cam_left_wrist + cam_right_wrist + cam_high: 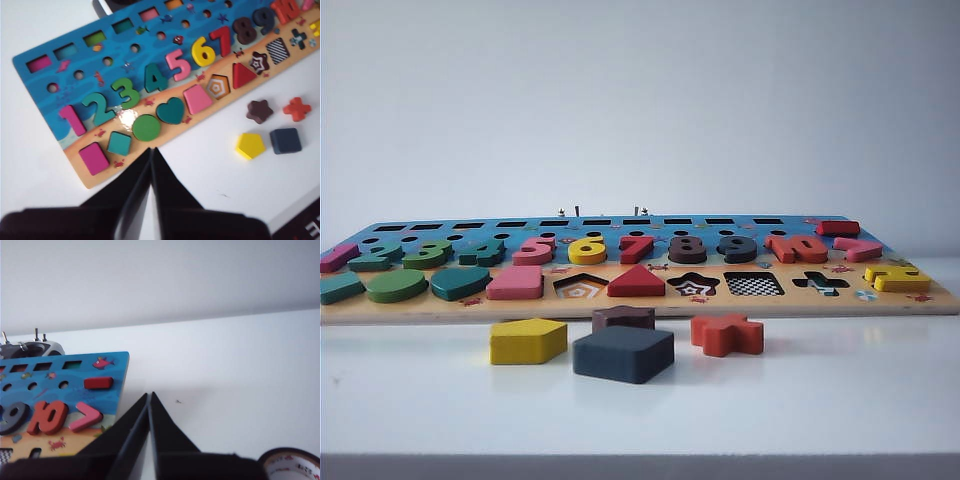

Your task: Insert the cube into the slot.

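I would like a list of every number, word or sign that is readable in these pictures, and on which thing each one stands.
"1" "2" "3" "4" "5" "6" "7" "8" "9" "10": coloured number pieces on the puzzle board.
">": pink sign piece on the board's right end, beside the red bar.
Tape roll: small red print, too blurred to read.
Cube and slot: no text.

The cube (623, 353), a flat dark navy-grey block with rounded corners, lies flat on the white surface (840, 400) near its front edge. The slot (753, 284), a checkerboard-patterned square cut-out, sits empty along the puzzle board's (880, 303) front edge.
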`<state>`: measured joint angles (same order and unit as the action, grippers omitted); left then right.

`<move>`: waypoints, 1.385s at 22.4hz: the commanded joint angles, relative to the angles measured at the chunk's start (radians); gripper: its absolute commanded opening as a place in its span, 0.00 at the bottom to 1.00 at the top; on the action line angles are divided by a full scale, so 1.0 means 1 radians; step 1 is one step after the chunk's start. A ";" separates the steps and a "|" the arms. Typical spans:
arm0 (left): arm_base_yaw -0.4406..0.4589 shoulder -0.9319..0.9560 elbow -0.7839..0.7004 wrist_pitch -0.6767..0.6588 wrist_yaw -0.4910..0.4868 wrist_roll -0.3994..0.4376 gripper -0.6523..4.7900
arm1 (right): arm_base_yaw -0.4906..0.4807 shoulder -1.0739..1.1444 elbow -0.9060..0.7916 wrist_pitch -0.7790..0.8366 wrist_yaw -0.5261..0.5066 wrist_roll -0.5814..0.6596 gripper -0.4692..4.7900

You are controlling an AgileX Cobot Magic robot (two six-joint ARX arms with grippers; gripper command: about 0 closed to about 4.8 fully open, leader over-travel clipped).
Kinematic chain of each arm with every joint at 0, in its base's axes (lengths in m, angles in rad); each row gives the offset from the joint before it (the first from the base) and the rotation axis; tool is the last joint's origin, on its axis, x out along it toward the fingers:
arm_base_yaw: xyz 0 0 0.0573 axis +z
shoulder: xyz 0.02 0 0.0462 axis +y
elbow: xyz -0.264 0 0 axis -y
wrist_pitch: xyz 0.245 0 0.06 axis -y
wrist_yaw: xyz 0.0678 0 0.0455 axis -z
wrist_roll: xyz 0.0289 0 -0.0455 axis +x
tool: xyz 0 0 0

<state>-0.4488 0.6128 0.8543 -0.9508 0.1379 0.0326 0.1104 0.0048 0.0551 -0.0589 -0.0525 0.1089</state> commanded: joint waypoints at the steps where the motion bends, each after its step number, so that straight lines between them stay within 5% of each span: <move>1: 0.000 0.052 0.069 -0.076 0.093 0.000 0.15 | 0.034 0.009 0.045 0.015 0.001 0.004 0.08; 23: 0.002 0.220 0.215 -0.137 0.311 -0.018 0.15 | 0.462 0.717 0.614 -0.323 -0.033 -0.028 0.11; 27: 0.002 0.224 0.215 -0.106 0.323 -0.018 0.15 | 0.548 0.835 0.735 -0.425 -0.128 -0.147 0.29; 31: 0.002 0.224 0.215 -0.077 0.323 -0.018 0.15 | 0.641 0.959 0.858 -0.536 -0.212 -0.277 0.70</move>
<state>-0.4480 0.8368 1.0618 -1.0466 0.4538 0.0174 0.7406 0.9497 0.8970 -0.5682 -0.2409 -0.1261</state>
